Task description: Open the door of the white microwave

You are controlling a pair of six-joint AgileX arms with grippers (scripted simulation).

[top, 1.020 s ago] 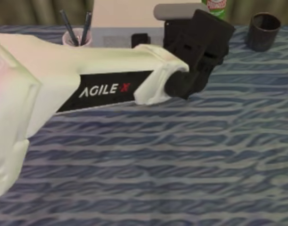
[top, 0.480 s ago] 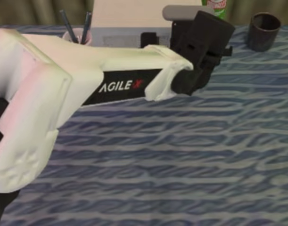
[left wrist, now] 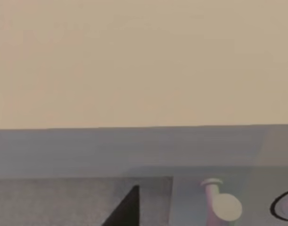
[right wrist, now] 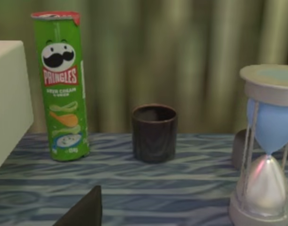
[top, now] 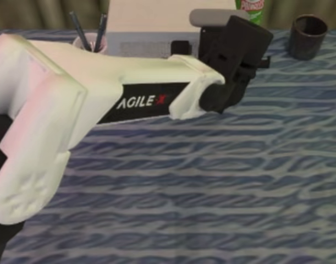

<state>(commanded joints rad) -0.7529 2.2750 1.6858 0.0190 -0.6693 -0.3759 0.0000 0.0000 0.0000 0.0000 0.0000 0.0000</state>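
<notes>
left gripper at the white microwave front, finger state unclear | door shut | risk: slipping off handle | right arm unseen

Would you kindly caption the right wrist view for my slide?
Green Pringles can, dark cup and blue hourglass standing on a blue patterned tablecloth.

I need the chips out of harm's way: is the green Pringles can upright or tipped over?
Upright. In the right wrist view the tall green Pringles can stands on its base on the blue patterned tablecloth, red lid on top.
</notes>
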